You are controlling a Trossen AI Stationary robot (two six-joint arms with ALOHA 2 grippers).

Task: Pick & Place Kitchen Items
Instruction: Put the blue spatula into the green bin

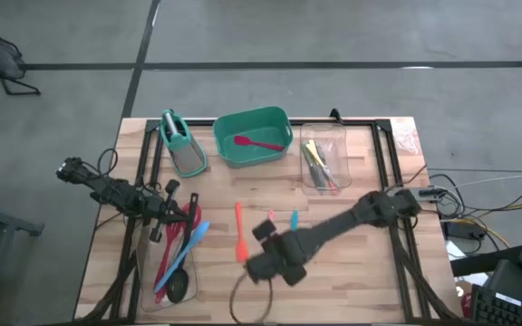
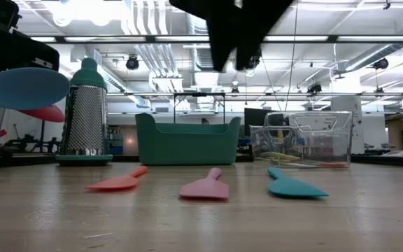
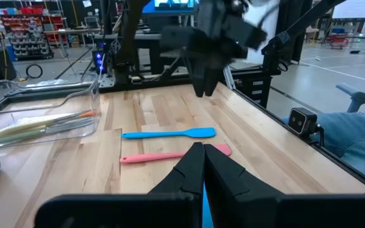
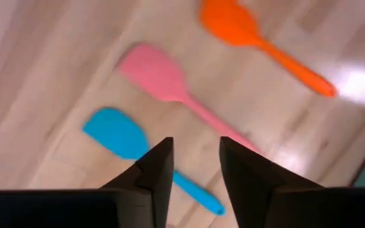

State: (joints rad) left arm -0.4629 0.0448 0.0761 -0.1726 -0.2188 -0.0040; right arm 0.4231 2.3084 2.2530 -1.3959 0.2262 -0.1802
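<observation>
— Where is the right hand [image 4: 195, 166]?
— Above mid-counter, fingers parted and empty, over the pink silicone spatula [image 4: 170, 85], between the orange [image 4: 258, 39] and blue [image 4: 128, 142] ones.
— The left hand [image 3: 203, 166]?
— Clenched, near the counter's left edge [image 1: 107, 231]; beyond, the green plastic tub [image 1: 252, 138].

The surface [image 1: 352, 272] is made of pale wood strips, smooth, with a soft sheen where light is caught. The orange spatula [image 4: 258, 37], the pink spatula [image 4: 163, 79] and the blue spatula [image 4: 122, 136] are seen as matt, rubbery silicone. The grater [image 2: 85, 122] is formed of perforated shiny metal, capped in matt teal plastic. The green tub [image 2: 187, 140] is moulded in smooth, dull plastic. The clear bin [image 2: 313, 140] is made of glossy transparent plastic. The right gripper [image 4: 195, 171] fingers [image 4: 157, 171] are finished in matt black plastic.
</observation>
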